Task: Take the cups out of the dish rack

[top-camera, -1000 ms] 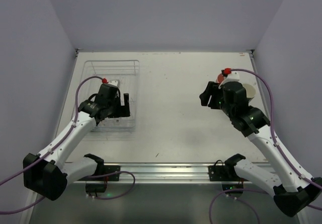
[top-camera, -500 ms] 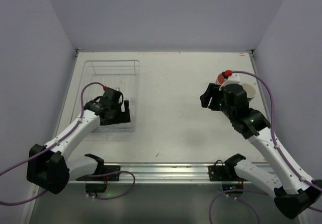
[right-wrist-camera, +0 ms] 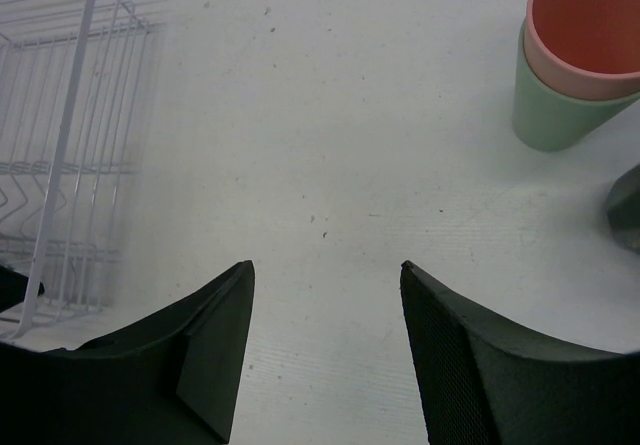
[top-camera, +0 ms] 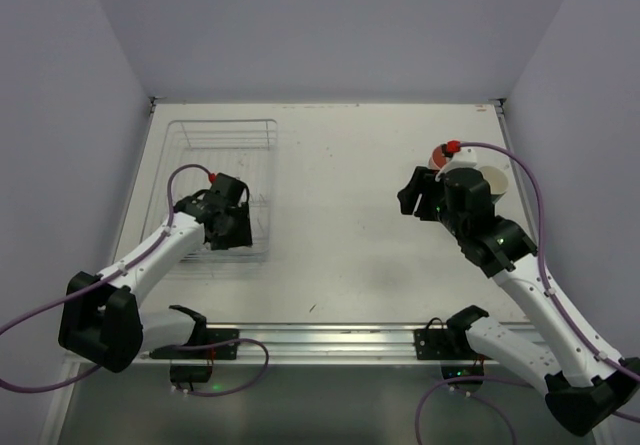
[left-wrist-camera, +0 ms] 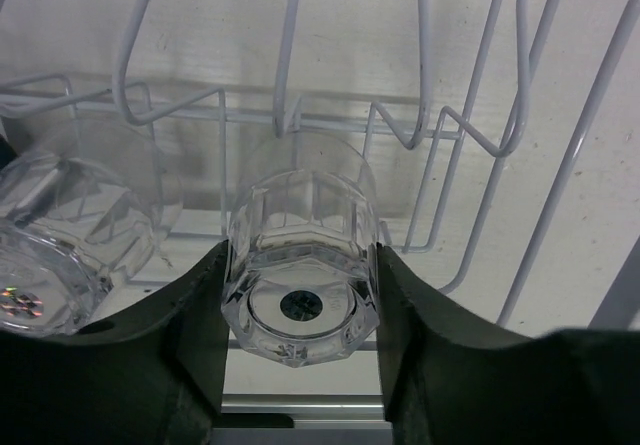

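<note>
Since a second ago the left arm [top-camera: 150, 255] has moved its elbow slightly toward the rack. The left fingers [top-camera: 236, 233] have sunk lower into the near end of the rack [top-camera: 225, 122]. The right arm [top-camera: 520, 265] has barely shifted.

The white table [top-camera: 340, 215] carries everything. The rack stands on its left side, running from near to far, and the left arm reaches into it from the near side. The right arm is raised over the right half of the table, well apart from the rack, with its wrist pointing left.

The right fingers [top-camera: 408, 191] are spread wide with nothing between them, hanging above bare table. Beyond them, toward the far right, a pink cup [right-wrist-camera: 585, 25] sits nested inside a green cup [right-wrist-camera: 555, 115], both upright on the table. A dark thing [right-wrist-camera: 625, 210] at the right edge of that wrist view is cut off too much to name. In the top view a pale-lined cup [top-camera: 496, 183] peeps out just right of the right wrist.

The left fingers are closed on a clear glass [left-wrist-camera: 300, 300]. Each inner face presses against one side of it, and its thick faceted base faces the wrist camera. The glass is inside the rack, just in front of a row of bent wire prongs. A second glass [left-wrist-camera: 55, 250] sits just left of it, also in the rack, beside the left finger and not gripped.
</note>
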Robot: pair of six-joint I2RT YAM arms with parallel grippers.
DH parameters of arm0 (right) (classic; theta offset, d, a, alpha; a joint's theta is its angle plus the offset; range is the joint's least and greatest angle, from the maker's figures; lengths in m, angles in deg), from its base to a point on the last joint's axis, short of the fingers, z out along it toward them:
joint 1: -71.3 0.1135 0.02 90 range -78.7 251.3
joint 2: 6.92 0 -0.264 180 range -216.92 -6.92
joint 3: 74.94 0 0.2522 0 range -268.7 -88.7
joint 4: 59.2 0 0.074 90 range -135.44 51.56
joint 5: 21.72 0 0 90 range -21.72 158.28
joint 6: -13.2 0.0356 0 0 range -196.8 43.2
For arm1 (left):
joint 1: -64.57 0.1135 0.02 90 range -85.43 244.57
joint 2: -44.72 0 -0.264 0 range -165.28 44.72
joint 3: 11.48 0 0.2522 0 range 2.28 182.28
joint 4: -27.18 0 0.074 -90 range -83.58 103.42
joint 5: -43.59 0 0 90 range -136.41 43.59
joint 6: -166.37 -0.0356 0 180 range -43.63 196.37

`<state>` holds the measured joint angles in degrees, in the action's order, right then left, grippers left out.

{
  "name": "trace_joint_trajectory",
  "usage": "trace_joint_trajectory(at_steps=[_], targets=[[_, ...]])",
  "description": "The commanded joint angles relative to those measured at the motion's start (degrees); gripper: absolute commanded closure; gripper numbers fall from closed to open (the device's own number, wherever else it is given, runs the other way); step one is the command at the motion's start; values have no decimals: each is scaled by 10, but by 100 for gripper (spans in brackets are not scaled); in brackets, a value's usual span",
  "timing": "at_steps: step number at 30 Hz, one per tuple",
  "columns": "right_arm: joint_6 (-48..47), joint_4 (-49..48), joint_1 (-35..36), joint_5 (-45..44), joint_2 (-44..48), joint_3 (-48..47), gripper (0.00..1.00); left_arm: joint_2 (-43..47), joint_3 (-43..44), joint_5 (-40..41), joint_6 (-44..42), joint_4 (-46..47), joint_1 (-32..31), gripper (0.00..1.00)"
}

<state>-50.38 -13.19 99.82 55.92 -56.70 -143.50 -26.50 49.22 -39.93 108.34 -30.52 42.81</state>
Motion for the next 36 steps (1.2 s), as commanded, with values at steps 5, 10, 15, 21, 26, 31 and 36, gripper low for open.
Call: trace_joint_trajectory(at_steps=[5,10,15,21,26,31,36], targets=[[-9,-16,1,1,3,-2,37,9,35,42,2,-39,4,100],[-5,-22,1,30,-20,-17,37,50,116,75,12,-83,-3,100],[3,-28,1,79,-44,-36,37,82,225,86,32,-88,-46,100],[27,-27,-1,162,-97,-94,37,109,242,-77,21,90,-66,100],[60,-63,-54,302,-110,-101,37,134,158,-268,55,330,-65,100],[151,-216,-132,518,-93,-5,38,122,43,-407,148,561,-66,100],[180,-288,-136,578,-99,25,40,106,-54,-500,308,868,-66,100]])
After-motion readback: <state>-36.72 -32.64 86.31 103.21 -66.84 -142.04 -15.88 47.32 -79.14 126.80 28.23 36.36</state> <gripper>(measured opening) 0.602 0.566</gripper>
